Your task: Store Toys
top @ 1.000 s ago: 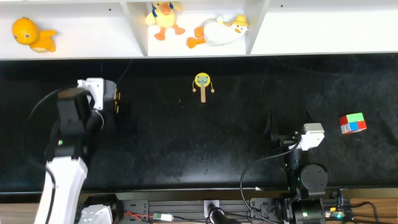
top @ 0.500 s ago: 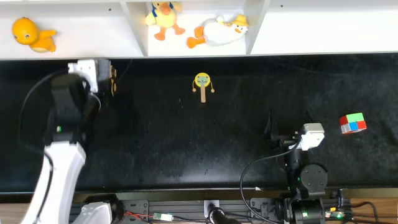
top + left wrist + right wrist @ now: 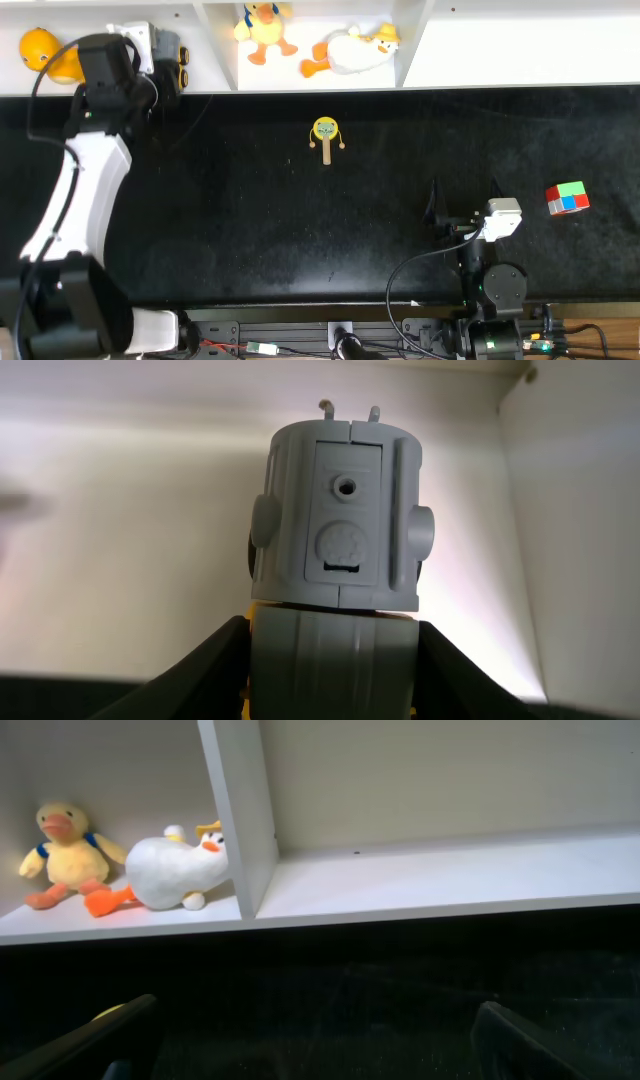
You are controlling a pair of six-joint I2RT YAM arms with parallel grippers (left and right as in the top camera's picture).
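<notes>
1. The left gripper (image 3: 332,665) has its jaws closed on a grey plastic toy (image 3: 340,510). The toy's ribbed lower part is clamped between the two fingers, with a strip of yellow at one edge. Its rounded body stands out past the fingertips.
2. Straight ahead of those jaws is the pale back wall of the white shelf (image 3: 220,45), and a side wall rises close to one side of the toy. From above, the gripper and toy sit at the mouth of the shelf's left compartment.
3. Just beside the left jaws, in that same compartment, lies an orange duck toy (image 3: 42,50).
4. The right gripper (image 3: 310,1058) has its jaws spread wide with nothing between them, well above the black table (image 3: 300,220).
5. Ahead of the right jaws, past a stretch of table, the shelf's middle compartment holds a yellow plush duck (image 3: 65,850). A white plush duck (image 3: 175,870) lies on its side just beside it.
6. Farther out, a small rattle drum (image 3: 326,135) with a wooden handle lies on the table between the two grippers, nearer the shelf. A colour cube (image 3: 567,198) sits well off to the right gripper's outer side.
</notes>
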